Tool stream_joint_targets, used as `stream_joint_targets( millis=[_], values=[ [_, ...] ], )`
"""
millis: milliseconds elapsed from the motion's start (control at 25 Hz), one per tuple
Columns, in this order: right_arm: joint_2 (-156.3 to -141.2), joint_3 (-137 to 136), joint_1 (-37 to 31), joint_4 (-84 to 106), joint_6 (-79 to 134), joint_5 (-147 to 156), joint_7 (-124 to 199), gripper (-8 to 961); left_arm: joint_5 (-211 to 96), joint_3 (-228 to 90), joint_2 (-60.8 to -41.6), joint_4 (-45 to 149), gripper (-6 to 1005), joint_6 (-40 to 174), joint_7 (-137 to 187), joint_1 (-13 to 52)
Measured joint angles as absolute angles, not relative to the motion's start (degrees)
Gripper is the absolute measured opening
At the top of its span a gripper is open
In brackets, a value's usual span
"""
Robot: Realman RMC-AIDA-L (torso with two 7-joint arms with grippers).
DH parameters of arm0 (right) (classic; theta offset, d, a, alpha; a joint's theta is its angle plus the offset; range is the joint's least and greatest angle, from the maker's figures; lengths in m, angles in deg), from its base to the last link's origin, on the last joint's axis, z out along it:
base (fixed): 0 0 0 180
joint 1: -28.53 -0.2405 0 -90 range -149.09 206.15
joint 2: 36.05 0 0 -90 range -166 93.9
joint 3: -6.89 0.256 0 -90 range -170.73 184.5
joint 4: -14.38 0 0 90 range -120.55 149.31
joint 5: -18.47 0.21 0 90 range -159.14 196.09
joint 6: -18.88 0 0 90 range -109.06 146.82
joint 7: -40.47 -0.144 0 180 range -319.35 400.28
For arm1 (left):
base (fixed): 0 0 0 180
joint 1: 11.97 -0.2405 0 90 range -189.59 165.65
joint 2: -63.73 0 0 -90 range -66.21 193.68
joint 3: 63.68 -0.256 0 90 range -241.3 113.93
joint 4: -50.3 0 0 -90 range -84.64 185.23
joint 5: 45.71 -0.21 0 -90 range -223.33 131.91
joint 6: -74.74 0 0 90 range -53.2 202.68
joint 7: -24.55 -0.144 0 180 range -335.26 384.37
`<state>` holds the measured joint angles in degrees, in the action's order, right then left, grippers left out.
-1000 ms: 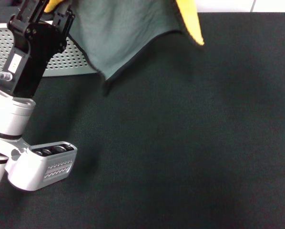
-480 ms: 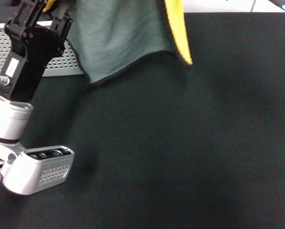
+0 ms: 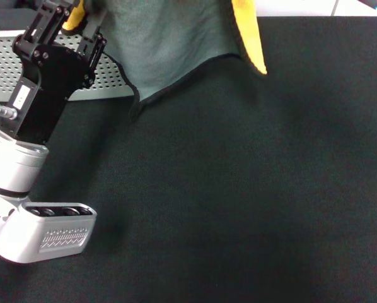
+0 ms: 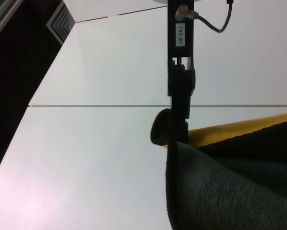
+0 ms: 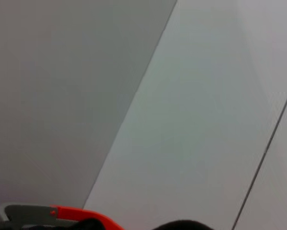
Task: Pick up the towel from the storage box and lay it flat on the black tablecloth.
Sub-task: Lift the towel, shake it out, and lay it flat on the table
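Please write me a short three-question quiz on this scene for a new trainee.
1. True or false: the towel already lies flat on the black tablecloth.
2. Which side of the hanging towel faces the head camera: (a) yellow, (b) grey-green?
3. What stands behind the left gripper at the tablecloth's far left edge?

Key:
1. False; it hangs in the air, its lower corner above the cloth.
2. (b); yellow shows only at the folded edge.
3. The storage box.
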<state>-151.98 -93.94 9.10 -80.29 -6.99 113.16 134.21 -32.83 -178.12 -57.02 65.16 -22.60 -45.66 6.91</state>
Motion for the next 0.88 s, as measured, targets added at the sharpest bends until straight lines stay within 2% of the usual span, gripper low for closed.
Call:
stream_joint_targets(
  millis=[400,880],
  values=[
    [-151.98,-94.5,11.4,-81.8,-6.7,113.1,138.4,39,-32.7,-178.1,-57.03,64.9,515,-22.3,-42.5,6.1],
    [-151.97,-96.6,11.0,-81.5,-6.6,112.4,141.2,40,-33.1,-178.3,-57.02,65.6,515,-22.3,-21.8,6.4]
  ],
)
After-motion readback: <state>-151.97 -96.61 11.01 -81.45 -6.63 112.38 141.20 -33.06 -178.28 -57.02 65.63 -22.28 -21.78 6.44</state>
